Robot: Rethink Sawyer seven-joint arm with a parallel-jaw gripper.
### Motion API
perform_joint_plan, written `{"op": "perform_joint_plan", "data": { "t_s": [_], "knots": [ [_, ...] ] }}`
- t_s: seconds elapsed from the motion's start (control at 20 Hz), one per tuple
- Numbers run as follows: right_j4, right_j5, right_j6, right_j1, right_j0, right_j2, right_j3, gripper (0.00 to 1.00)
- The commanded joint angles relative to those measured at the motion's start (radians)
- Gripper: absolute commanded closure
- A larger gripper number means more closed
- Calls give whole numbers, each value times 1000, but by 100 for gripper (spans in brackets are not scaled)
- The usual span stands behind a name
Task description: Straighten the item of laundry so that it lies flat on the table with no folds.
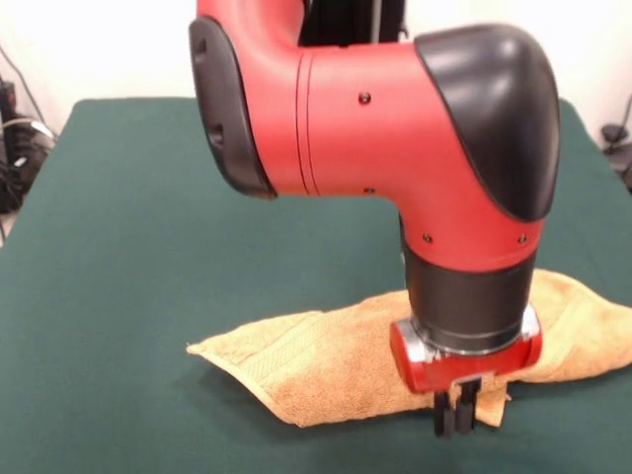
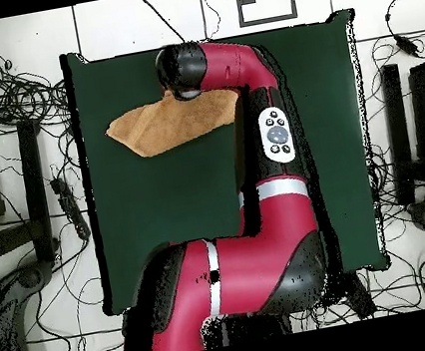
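Observation:
The orange-tan towel (image 1: pixel 326 360) lies on the dark green table (image 1: pixel 148 247) in a long, folded-over strip, with a woven band near its left end. It runs out past the picture's right edge. My gripper (image 1: pixel 456 413) is low at the towel's front edge, right of the middle, with its black fingers (image 1: pixel 443 413) close together and no cloth between them. In the overhead view the towel (image 2: pixel 162 127) lies near the table's (image 2: pixel 144 226) far edge, left of the middle. The arm's black wrist (image 2: pixel 183 70) covers the towel's right part and hides the gripper there.
The red arm (image 1: pixel 375 118) fills the upper middle of the front view and hides the table behind it. In the overhead view the arm (image 2: pixel 267 144) runs up the table's middle. Cables and stands (image 2: pixel 19 147) lie on the floor around the table.

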Motion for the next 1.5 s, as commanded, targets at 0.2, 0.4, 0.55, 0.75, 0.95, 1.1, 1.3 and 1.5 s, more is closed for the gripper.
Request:
{"op": "perform_joint_plan", "data": {
  "t_s": [0.2, 0.4, 0.55, 0.75, 0.95, 1.1, 1.3, 1.5],
  "knots": [
    [51, -58, 114, 8, 17, 121, 85, 100],
    [67, -32, 103, 11, 19, 117, 82, 0],
    [74, -16, 102, 13, 22, 114, 77, 0],
    [81, -11, 105, 11, 26, 111, 78, 0],
    [84, 5, 104, 6, 32, 111, 78, 0],
    [85, 26, 102, 2, 35, 105, 86, 0],
    [93, 58, 95, -19, 35, 103, 112, 0],
    [99, 83, 90, -32, 36, 98, 130, 0]
  ]
}}
